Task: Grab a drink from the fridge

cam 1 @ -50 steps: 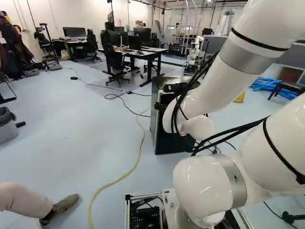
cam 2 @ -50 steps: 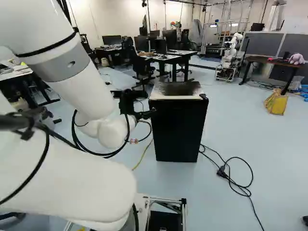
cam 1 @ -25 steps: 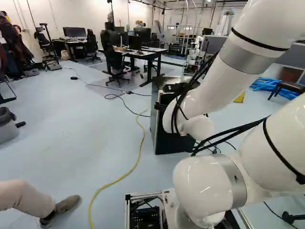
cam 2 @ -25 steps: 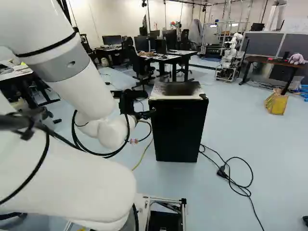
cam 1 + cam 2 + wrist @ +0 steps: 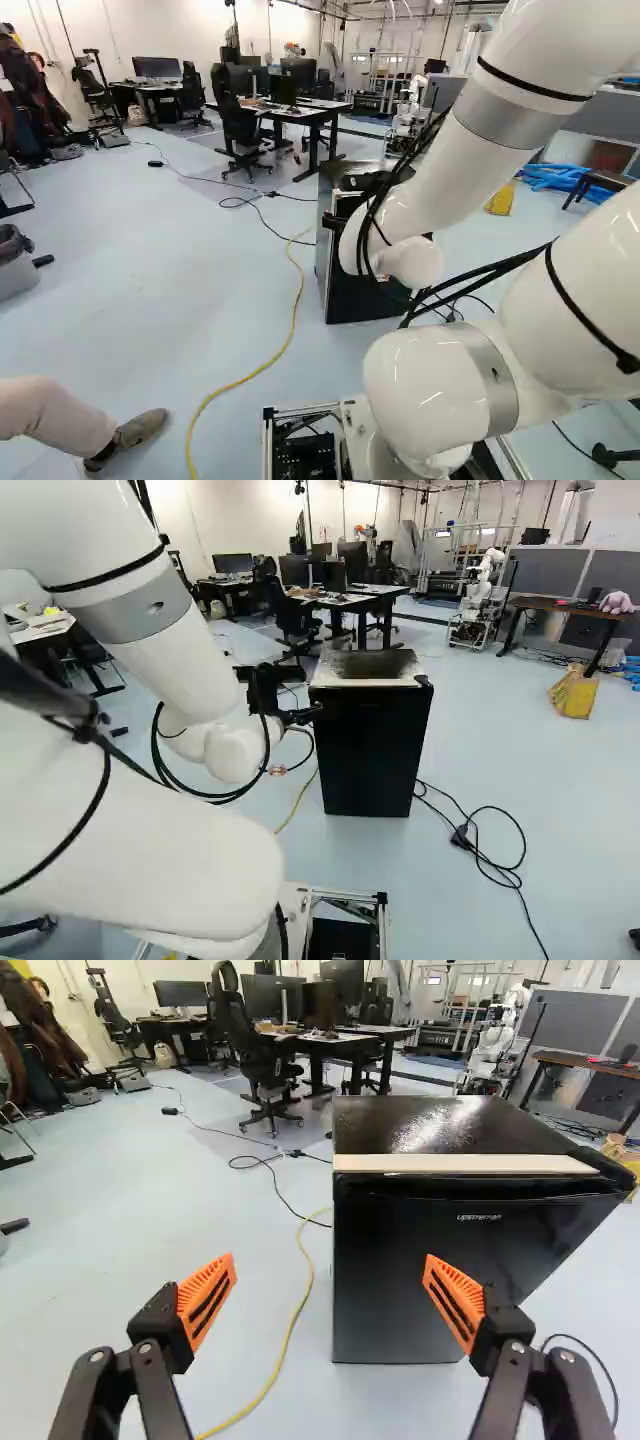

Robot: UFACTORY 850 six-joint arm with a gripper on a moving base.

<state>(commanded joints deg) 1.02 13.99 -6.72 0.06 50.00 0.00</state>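
The white UFACTORY 850 arm [image 5: 500,110] has shifted slightly since the earlier frame, while the moving base [image 5: 300,445] and black mini fridge [image 5: 370,750] have stayed put. The fridge's 1 door [image 5: 440,1260] looks shut, so the drink is presumably behind it; no drink is visible. The black gripper [image 5: 330,1265] is near the fridge's front side edge, its 2 orange pads [image 5: 206,1300] spread wide with nothing held. That placing probably leaves room to work 1 finger at the door's edge before reaching inside.
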